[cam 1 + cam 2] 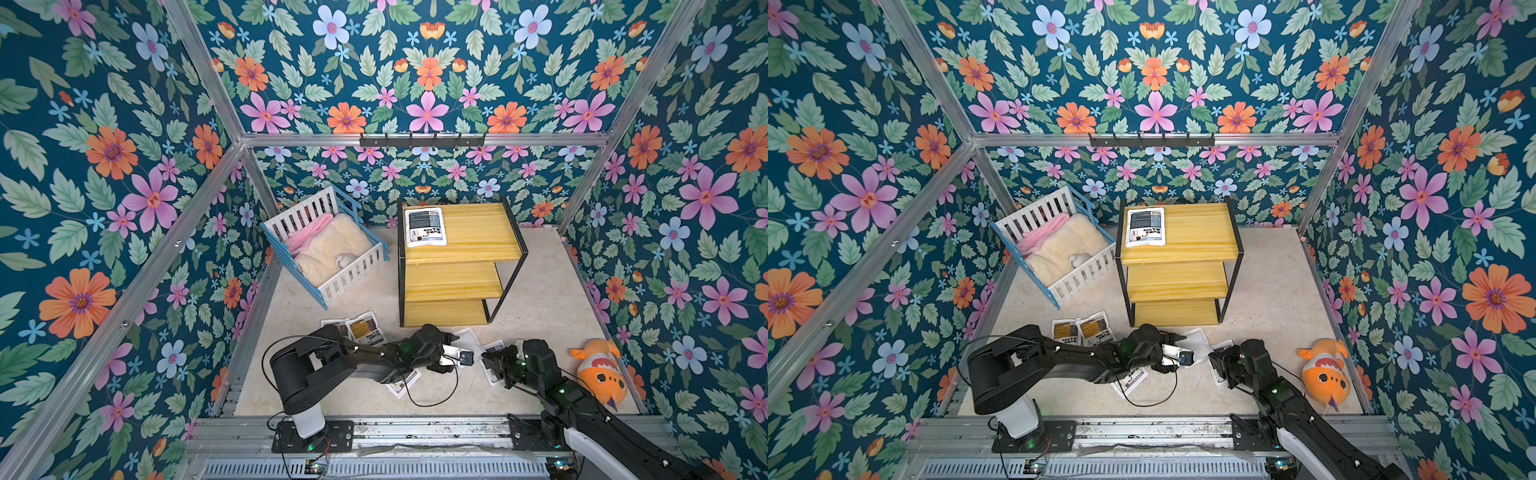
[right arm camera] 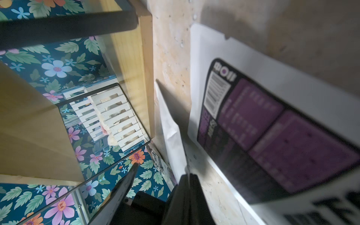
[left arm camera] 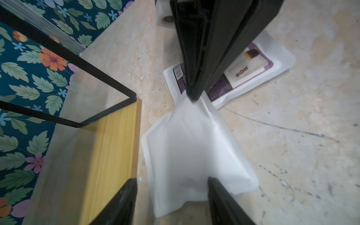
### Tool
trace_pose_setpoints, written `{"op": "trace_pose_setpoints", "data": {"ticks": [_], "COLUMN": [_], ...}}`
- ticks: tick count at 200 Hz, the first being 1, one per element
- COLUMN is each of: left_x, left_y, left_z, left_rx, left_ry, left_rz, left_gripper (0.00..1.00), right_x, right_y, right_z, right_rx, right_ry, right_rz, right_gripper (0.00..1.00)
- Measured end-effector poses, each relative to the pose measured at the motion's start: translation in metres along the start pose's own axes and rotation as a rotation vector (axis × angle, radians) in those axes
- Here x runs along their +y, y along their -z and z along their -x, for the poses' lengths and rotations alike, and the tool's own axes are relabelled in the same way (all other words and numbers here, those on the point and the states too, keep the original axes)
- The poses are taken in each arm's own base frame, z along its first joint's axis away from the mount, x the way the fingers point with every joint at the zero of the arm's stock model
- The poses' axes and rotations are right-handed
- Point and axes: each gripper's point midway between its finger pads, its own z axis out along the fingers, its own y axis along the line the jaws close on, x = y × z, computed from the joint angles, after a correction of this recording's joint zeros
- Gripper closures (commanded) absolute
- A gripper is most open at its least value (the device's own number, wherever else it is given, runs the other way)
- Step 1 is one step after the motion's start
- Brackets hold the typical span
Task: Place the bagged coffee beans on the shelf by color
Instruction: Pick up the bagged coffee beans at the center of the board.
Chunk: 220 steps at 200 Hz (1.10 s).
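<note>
Left wrist view: my right gripper (image 3: 192, 97) is pinched tight on one edge of a blank-side-up pouch (image 3: 194, 148) just beside the shelf (image 3: 109, 155). My left gripper (image 3: 171, 180) gapes around its other end. It looks light, floppy and slick, so I'd hold the stiffer edge seam, not the belly.
</note>
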Motion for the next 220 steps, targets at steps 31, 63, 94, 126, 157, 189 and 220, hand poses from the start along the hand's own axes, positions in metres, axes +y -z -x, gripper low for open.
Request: {"op": "trace_pose_setpoints", "data": {"ticks": [31, 63, 94, 126, 157, 189, 220], "left_x": [0.019, 0.036, 0.035, 0.025, 0.007, 0.013, 0.022], "left_y": [0.043, 0.096, 0.127, 0.129, 0.112, 0.098, 0.086], "left_z": [0.032, 0.044, 0.049, 0.05, 0.048, 0.053, 0.069], "left_rx": [-0.087, -0.118, -0.114, -0.139, -0.192, -0.243, -0.314], "left_ry": [-0.021, -0.101, -0.224, -0.145, 0.025, 0.13, 0.166], "left_rz": [0.089, 0.189, 0.186, 0.138, 0.088, 0.116, 0.14], "left_gripper": [0.25, 0.25, 0.26, 0.29, 0.31, 0.34, 0.35], "right_x": [0.016, 0.049, 0.066, 0.077, 0.091, 0.105, 0.101], "right_y": [0.007, 0.023, 0.036, 0.043, 0.05, 0.057, 0.057], "right_z": [-0.006, -0.023, -0.033, -0.035, -0.027, -0.015, -0.003], "right_rx": [0.021, 0.081, 0.116, 0.112, 0.042, -0.042, -0.106], "right_ry": [0.009, 0.064, 0.07, -0.016, -0.11, -0.178, -0.246], "right_rz": [0.034, 0.045, 0.018, 0.012, -0.025, 0.002, 0.006], "right_gripper": [1.0, 1.0, 1.0, 1.0, 1.0, 1.0, 1.0]}}
